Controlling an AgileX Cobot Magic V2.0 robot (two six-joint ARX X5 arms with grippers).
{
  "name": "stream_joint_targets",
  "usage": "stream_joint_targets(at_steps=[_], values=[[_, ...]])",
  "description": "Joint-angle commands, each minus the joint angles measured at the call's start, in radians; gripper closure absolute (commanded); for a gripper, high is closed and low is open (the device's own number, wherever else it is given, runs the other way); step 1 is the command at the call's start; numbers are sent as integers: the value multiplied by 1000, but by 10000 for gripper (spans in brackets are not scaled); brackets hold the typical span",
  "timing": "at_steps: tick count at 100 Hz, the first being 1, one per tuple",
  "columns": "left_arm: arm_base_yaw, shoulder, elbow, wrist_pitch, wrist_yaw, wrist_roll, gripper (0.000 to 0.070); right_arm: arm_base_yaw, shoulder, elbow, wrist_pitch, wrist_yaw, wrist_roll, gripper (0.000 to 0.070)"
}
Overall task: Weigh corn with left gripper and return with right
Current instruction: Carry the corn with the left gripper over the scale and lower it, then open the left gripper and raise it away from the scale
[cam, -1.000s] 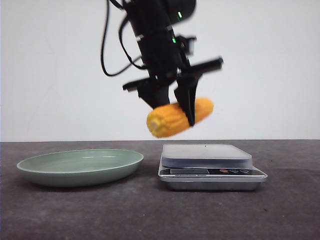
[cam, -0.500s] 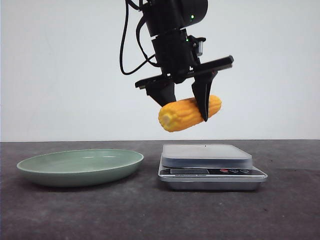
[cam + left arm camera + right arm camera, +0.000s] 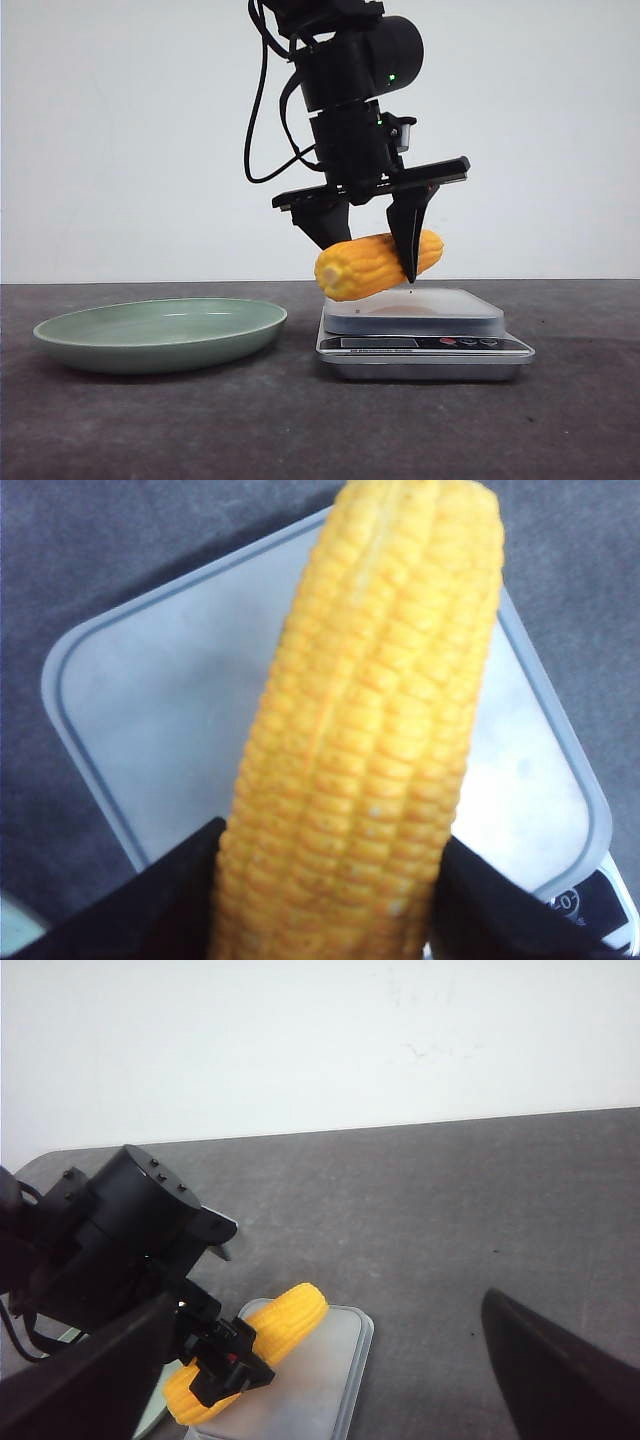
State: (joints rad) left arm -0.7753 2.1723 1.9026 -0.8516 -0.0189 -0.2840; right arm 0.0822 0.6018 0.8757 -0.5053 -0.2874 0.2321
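The left arm (image 3: pixel 345 90) is showing as a stack of matte black housings, a rounded cylindrical joint sitting over a squarer wrist block. Small green lights are glowing on its side, and a small grey box (image 3: pixel 403 131) is sticking out beside them. Black cables (image 3: pixel 262 110) are looping off its flank. Its left pincer (image 3: pixel 368 235) is ending in dark, wedge-shaped pointed fingers (image 3: pixel 408 235) under a flat black crossbar.

The corn (image 3: pixel 378 265) is yellow-orange with neat rows of kernels, held by the black left gripper (image 3: pixel 369 240) dotted with green lights. The scale (image 3: pixel 424 335) is silvery grey with a pale platform. The plate (image 3: pixel 160 333) is pale green, on a dark grey table (image 3: pixel 300 420) before a white wall (image 3: pixel 120 140).
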Motion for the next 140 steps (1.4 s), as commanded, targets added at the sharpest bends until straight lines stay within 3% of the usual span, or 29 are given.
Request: stream_joint_targets(at_steps=[1,13,24,63,101,120,140], values=[[-10,24,21,12,6,-3,387,0,4,19,10,0,-12,77],[-10,24,21,15,6,4,368,0,4,19,10,0,-13,77],[-10,24,21,14,7,8,259,0,4,19,10,0,-13,77],[-12,21,52,-18,6,21,259,0,4,19,9,-1,-16,77],[-22,-55,470,-283,-43,87,257,0,4,19,8,-1,-15,77],[1,-172,681,-416,-180,135,258,1,5,19,-6,-1,-15,77],[51,-385,754,-550,-299,145,261,11,5,19,-8,-1,-16,77]])
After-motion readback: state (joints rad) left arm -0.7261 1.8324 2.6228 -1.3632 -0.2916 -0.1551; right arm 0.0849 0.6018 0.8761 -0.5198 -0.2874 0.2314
